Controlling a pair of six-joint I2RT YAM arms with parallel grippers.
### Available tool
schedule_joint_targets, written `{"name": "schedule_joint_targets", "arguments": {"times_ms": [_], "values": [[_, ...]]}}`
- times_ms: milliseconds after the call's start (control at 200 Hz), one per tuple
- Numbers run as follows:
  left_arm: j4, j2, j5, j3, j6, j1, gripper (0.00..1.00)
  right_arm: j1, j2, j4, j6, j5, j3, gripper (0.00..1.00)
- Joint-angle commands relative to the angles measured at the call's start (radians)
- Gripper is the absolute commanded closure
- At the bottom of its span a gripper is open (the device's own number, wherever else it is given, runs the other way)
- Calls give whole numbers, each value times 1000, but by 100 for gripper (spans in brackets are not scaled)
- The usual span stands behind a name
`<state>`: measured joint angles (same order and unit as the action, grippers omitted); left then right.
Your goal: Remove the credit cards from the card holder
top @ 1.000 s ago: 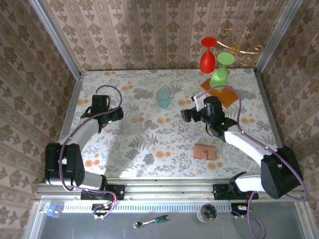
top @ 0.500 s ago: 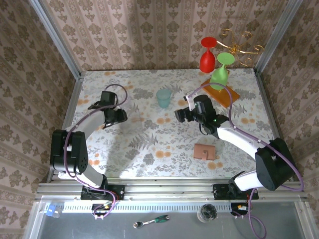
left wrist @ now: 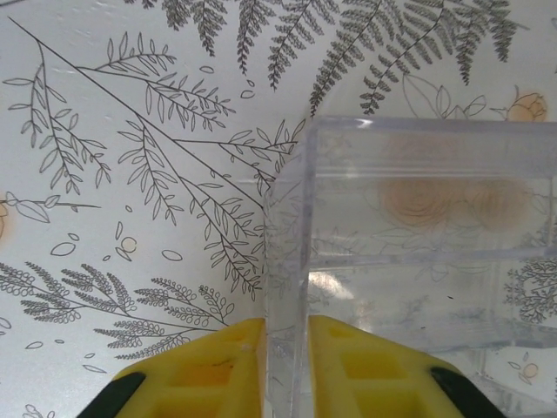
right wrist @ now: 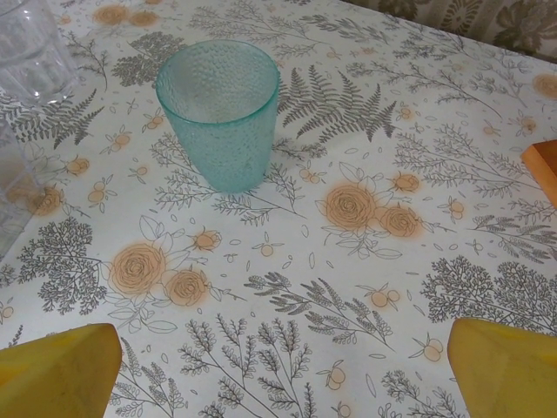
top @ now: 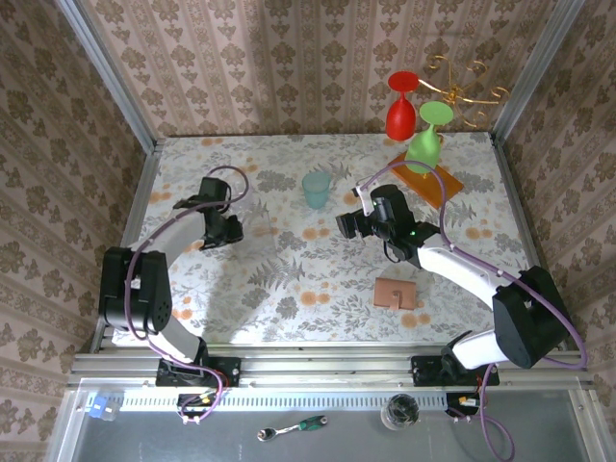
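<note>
While left claw [left wrist: 285,338] pinches clear box [left wrist: 426,218] wall; right claw [right wrist: 283,353] gapes | teal cup [right wrist: 222,113] upright

— The clear box [left wrist: 418,235], right side of the left wrist view?
— Glossy see-through plastic. The table [left wrist: 130,174] under it is a smooth printed sheet with a slight sheen.
— The teal cup [right wrist: 222,109]?
— Translucent plastic, pebbled skin. The card holder [top: 396,292] looks like matt tan leather.
</note>
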<state>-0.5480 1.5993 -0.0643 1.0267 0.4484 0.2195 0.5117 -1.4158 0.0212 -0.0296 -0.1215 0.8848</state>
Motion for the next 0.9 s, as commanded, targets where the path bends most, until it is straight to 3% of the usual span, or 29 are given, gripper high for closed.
{"name": "schedule_joint_targets", "arguments": {"times_ms": [0,370,895], "values": [[-39,31,13,38,4,3,83,9,-1,-21,-2,-34,32,2],[-64,58,30,83,-22,36,100,11,12,-18,-7,-62,13,2],[-131,230,45,337,30,230,100,14,17,-21,-8,-122,-9,2]]}}
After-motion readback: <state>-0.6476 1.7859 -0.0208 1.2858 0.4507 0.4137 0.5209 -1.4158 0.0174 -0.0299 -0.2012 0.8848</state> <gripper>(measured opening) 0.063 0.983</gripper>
